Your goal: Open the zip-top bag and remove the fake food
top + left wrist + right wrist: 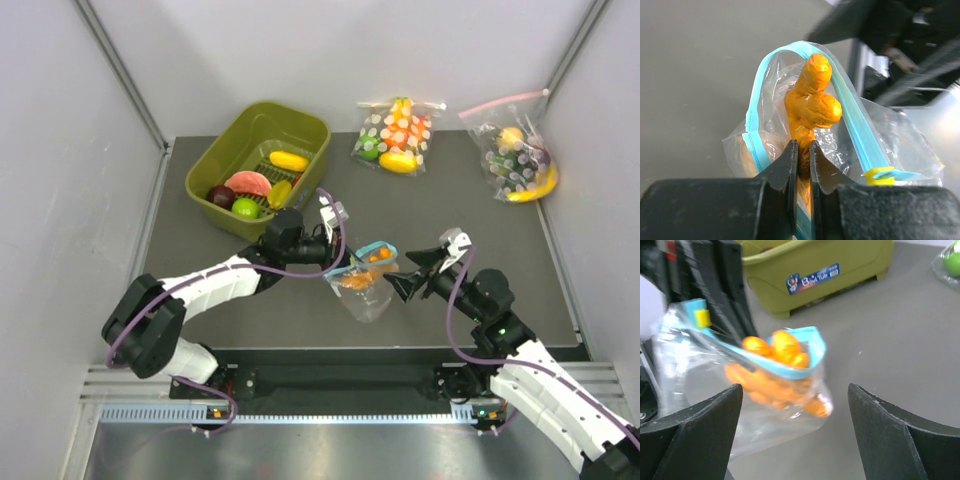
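Observation:
The zip-top bag (366, 292) is small and clear, and its light-blue zip strip (856, 131) stands parted into an open loop. Orange carrot-like fake food (812, 102) fills the mouth, with more pieces lower in the bag (782, 347). My left gripper (343, 262) is shut on the bag's edge near the strip (803, 150), holding the bag up. My right gripper (407, 277) stands wide open just right of the bag, touching nothing. In the right wrist view its fingers (795, 387) flank the bag's lower part (705, 390). A yellow slider (879, 175) sits at the strip's end.
An olive-green bin (212, 168) with toy fruit stands at the back left, close behind my left arm. Two white-dotted bags with pink strips lie at the back, one in the centre (395, 135) and one at the right (515, 155). Grey walls enclose the table.

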Controlling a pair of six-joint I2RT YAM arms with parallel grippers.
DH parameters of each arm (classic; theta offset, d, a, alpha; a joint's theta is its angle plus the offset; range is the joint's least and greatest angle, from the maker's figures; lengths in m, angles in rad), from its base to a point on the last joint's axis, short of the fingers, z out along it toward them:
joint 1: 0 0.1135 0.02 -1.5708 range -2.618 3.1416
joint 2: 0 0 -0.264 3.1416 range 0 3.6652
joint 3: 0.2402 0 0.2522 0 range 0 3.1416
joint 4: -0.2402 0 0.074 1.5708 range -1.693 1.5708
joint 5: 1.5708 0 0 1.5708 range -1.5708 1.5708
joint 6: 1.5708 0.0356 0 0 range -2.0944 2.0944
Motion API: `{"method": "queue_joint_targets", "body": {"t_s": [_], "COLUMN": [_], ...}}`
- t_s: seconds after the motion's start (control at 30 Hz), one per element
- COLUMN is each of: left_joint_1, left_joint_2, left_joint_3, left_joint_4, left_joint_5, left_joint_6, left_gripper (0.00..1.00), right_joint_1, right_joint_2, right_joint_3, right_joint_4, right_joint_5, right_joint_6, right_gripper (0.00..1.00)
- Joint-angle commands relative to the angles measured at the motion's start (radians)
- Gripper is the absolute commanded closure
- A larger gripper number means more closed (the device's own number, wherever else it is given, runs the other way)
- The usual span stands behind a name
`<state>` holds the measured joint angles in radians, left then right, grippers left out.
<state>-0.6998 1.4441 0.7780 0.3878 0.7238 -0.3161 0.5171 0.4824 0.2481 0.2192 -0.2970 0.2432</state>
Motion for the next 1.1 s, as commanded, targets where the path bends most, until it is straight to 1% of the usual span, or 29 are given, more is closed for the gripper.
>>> {"method": "queue_joint_targets", "body": {"t_s": [0.0, 0.17, 0.2, 0.3, 0.4, 0.43, 0.53, 0.6, 0.77, 0.87, 0.9, 0.97, 1.0, 1.07], "left_joint_1": [0.005, 0.011, 0.014, 0.028, 0.052, 0.056, 0.059, 0.060, 0.059, 0.060, 0.059, 0.060, 0.059, 0.060], "left_joint_2": [-0.068, -0.119, -0.126, -0.152, -0.162, -0.163, -0.175, -0.183, -0.208, -0.221, -0.225, -0.231, -0.232, -0.238], "left_joint_3": [0.030, 0.026, 0.026, 0.021, 0.018, 0.017, 0.009, 0.003, -0.014, -0.023, -0.026, -0.029, -0.032, -0.034], "left_joint_4": [0.036, -0.009, -0.013, -0.036, -0.049, -0.047, -0.018, -0.007, 0.032, 0.046, 0.046, 0.045, 0.046, 0.042], "left_joint_5": [0.146, 0.222, 0.238, 0.241, 0.252, 0.264, 0.293, 0.305, 0.348, 0.355, 0.353, 0.350, 0.353, 0.355], "left_joint_6": [-0.006, 0.023, 0.023, 0.032, 0.038, 0.037, 0.016, 0.009, -0.012, -0.021, -0.023, -0.023, -0.023, -0.020], "left_gripper": [1.00, 1.00, 1.00, 1.00, 1.00, 1.00, 1.00, 1.00, 1.00, 1.00, 1.00, 1.00, 1.00, 1.00], "right_joint_1": [0.001, 0.000, 0.000, -0.006, -0.009, -0.011, -0.012, -0.014, -0.015, -0.014, -0.014, -0.015, -0.015, -0.017], "right_joint_2": [0.024, -0.022, -0.031, -0.065, -0.097, -0.097, -0.076, -0.048, 0.013, 0.056, 0.065, 0.064, 0.059, 0.048], "right_joint_3": [-0.003, -0.013, -0.015, -0.021, -0.032, -0.032, -0.032, -0.029, -0.020, -0.015, -0.017, -0.018, -0.017, -0.013], "right_joint_4": [0.072, 0.085, 0.080, 0.083, 0.121, 0.127, 0.152, 0.181, 0.223, 0.238, 0.243, 0.249, 0.244, 0.205], "right_joint_5": [-0.011, -0.021, -0.027, -0.074, -0.181, -0.232, -0.304, -0.329, -0.396, -0.424, -0.427, -0.424, -0.419, -0.392], "right_joint_6": [-0.018, -0.019, -0.021, -0.016, -0.001, 0.002, 0.013, 0.021, 0.033, 0.037, 0.038, 0.041, 0.039, 0.024], "right_gripper": [0.15, 0.18, 0.21, 0.25, 0.29, 0.29, 0.32, 0.35, 0.39, 0.48, 0.55, 0.64, 0.76, 0.88]}}
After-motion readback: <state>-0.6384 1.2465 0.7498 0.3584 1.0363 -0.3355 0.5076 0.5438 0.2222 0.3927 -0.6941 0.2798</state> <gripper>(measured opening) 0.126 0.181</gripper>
